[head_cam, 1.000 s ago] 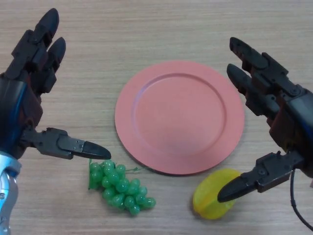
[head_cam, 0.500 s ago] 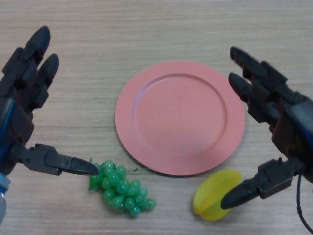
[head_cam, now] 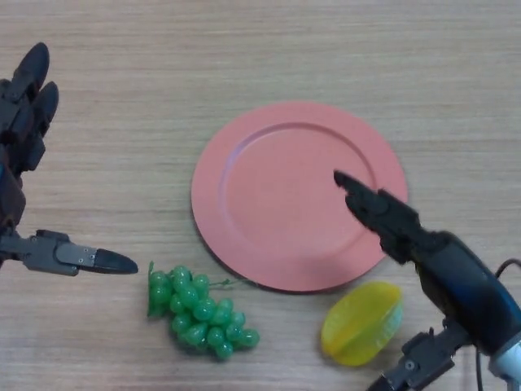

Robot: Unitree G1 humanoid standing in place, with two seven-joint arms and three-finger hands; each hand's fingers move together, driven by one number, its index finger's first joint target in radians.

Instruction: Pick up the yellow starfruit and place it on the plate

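The fingers (head_cam: 378, 213) of my right hand (head_cam: 431, 265) are spread wide and straight, reaching over the near right part of the pink plate (head_cam: 244, 138), with the thumb showing low at the near edge of the desk (head_cam: 269, 49), apart from the fingers and holding nothing. From the head view, I see the yellow starfruit (head_cam: 358, 324) lying on the wooden desk just off the plate's near right rim, between those fingers and the thumb, untouched as far as I can tell. The plate sits about mid-desk and carries nothing. My left hand (head_cam: 20, 171) shows at the left edge of the desk, its fingers straight and pointing toward the far side, its thumb stretched out to the right, closing on nothing. A bunch of green grapes (head_cam: 195, 314) lies near the plate's near left rim, just beside the tip of the left thumb but clear of it; its thin stem points toward the plate.
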